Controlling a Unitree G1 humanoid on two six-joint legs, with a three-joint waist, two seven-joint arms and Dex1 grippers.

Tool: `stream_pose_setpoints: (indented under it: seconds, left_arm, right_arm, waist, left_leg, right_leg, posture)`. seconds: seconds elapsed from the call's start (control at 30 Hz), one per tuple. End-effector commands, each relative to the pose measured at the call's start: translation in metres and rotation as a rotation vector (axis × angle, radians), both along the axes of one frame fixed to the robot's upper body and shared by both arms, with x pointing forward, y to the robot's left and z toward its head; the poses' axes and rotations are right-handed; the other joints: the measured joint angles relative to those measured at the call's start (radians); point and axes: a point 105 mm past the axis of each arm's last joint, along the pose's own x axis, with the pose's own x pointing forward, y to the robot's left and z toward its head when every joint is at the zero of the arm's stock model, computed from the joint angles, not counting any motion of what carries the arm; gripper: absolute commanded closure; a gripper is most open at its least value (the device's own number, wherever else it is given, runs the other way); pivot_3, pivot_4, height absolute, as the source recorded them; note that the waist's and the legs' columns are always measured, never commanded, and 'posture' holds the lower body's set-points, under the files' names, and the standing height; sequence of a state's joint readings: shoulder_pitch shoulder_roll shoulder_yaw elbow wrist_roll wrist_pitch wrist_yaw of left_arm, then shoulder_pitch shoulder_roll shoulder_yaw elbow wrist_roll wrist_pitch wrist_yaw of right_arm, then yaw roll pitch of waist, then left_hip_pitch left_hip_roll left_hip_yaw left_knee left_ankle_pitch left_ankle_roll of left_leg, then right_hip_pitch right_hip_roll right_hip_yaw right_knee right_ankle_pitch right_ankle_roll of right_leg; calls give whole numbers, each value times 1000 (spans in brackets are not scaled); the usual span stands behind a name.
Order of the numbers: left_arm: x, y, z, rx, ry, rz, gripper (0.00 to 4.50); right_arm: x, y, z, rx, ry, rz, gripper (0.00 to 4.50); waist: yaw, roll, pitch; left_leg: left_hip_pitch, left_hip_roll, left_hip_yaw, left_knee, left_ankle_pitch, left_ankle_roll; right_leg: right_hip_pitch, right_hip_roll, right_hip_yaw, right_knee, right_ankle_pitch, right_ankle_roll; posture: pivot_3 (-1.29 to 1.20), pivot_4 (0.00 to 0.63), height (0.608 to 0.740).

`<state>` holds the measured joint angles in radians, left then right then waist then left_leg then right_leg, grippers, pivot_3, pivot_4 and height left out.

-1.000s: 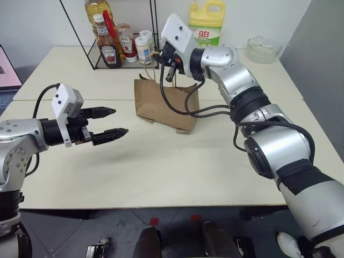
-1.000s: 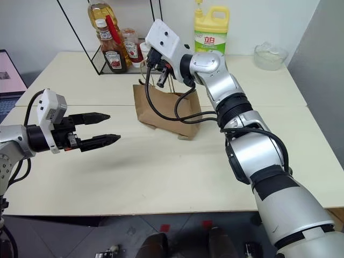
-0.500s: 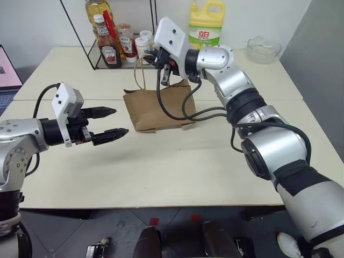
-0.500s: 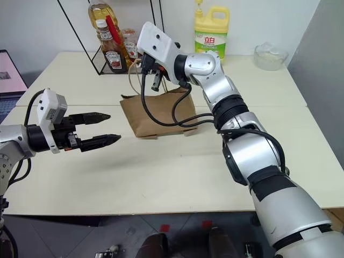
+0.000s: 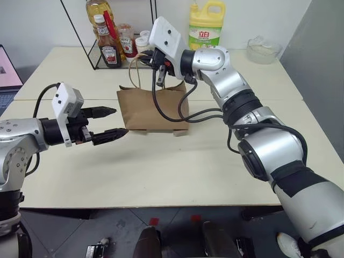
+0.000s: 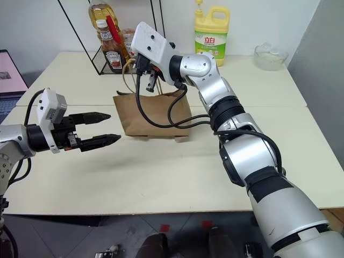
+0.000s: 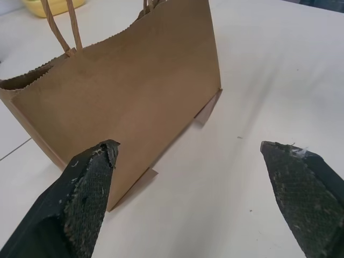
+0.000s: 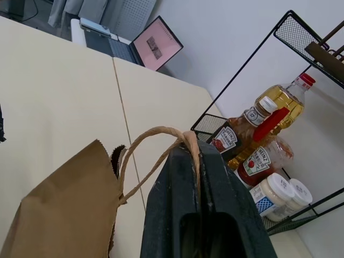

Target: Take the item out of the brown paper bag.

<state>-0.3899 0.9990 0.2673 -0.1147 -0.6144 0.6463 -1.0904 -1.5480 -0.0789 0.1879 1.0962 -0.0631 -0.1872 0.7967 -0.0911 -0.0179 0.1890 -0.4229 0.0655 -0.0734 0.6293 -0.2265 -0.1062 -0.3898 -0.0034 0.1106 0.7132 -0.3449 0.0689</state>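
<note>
My right jaws (image 8: pixel 191 156) are clamped on a cord handle (image 8: pixel 156 134) of the brown paper bag (image 5: pixel 152 107), with the wire rack (image 5: pixel 115 40) of bottles just beyond. My left jaws (image 5: pixel 110 122) gape beside it. The bag has swung upright, nearer them.

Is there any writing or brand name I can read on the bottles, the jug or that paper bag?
"HEINZ": on the label of the dark glass ketchup bottle and the squat red sauce bottle.
"立白": red characters on the big yellow detergent jug.
Small white-capped jars: print too small to read.
Plain brown paper bag: no writing.
</note>
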Motion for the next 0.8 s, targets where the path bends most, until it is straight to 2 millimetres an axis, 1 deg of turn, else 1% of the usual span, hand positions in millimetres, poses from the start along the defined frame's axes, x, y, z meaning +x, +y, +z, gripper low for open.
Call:
stream_pose_setpoints:
  seconds: [0.03,0.57,0.7,0.8]
  left_arm:
    - [-1,-4,13,14,-56,-22,0]
    - [-1,-4,12,15,-59,-21,0]
    - [0,-5,12,14,-59,-24,0]
    - [0,-6,12,13,-60,-26,0]
  right_arm:
    - [-8,3,26,31,-97,18,4444]
    - [4,0,7,-20,-18,-55,4444]
    - [6,-3,5,-34,-24,-72,4444]
    - [6,-4,6,-35,-54,-72,4444]
  waist:
    - [0,0,0]
    - [0,0,0]
    - [0,0,0]
    - [0,0,0]
  left_leg:
    - [0,0,0,0,0,0]
    - [0,0,-4,0,1,-1]
    - [0,0,-4,0,1,-1]
    - [0,0,-4,0,1,-1]
  right_leg:
    - [0,0,0,0,0,0]
    - [0,-2,-10,1,0,0]
    - [0,-2,-10,1,0,0]
    - [1,-2,-11,1,0,0]
  posture:
    - [0,150,740]
    - [0,150,740]
    - [0,150,740]
    - [0,150,740]
